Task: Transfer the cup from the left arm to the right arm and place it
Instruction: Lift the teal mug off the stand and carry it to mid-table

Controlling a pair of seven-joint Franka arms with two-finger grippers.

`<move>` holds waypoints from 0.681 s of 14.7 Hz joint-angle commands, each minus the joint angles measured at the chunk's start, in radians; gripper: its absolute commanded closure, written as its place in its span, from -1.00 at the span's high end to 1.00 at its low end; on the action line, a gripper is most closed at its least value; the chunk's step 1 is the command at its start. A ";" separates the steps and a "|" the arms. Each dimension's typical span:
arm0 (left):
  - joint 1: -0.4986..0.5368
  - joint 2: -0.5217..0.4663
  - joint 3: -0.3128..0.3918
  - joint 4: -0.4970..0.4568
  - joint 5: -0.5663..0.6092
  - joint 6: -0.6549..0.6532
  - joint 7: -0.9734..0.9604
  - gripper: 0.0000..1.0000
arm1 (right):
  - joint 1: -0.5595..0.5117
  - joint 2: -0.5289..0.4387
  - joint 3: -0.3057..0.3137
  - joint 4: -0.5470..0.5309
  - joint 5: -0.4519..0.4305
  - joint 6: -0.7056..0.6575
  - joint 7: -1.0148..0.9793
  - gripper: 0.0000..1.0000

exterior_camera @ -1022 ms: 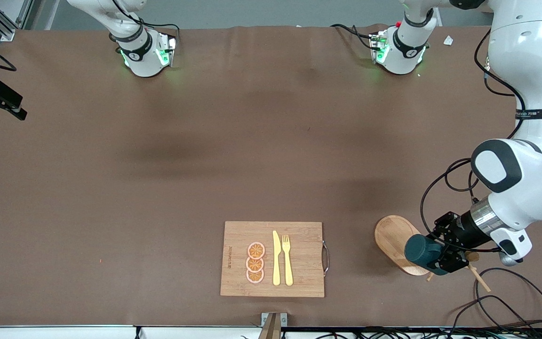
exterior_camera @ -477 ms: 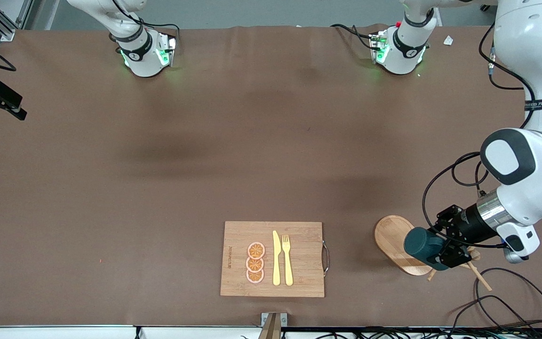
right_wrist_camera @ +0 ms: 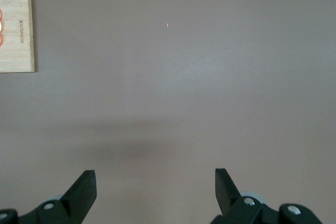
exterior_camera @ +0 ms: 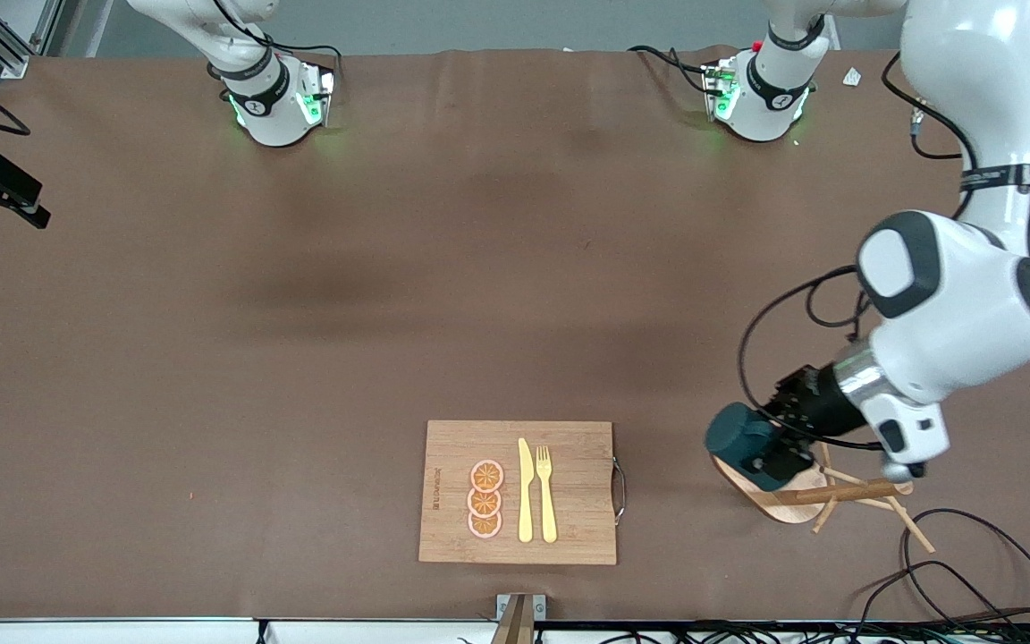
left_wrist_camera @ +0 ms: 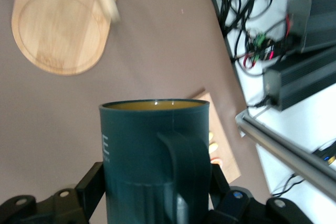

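Since a second ago the left arm has swung toward the table's middle, carrying the cup (exterior_camera: 735,436) from over the end of the oval wooden board (exterior_camera: 779,499) near the stick rack to over that board's end nearest the cutting board; more of the wooden stick rack (exterior_camera: 864,494) shows now. The left gripper (exterior_camera: 770,452) is clamped on the cup, one finger (left_wrist_camera: 92,187) on each side of its lower body. The cup is off the table, tipped on its side in the front view, its long axis roughly level, base end pointing toward the right arm's end of the table, away from the wrist. In the left wrist view its handle (left_wrist_camera: 181,163) faces the camera and the tan inside rim shows. The right gripper (right_wrist_camera: 155,188) hangs over bare table with its fingers wide apart, holding nothing; that arm waits. Counts: one cup, one oval board, one cutting board (exterior_camera: 569,528) carrying three orange slices (exterior_camera: 485,499), one knife (exterior_camera: 525,490), one fork (exterior_camera: 545,492).
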 commanded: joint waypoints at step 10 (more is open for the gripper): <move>-0.341 0.035 0.018 -0.009 0.281 0.042 -0.156 0.57 | -0.013 -0.013 0.003 -0.003 0.009 -0.006 0.009 1.00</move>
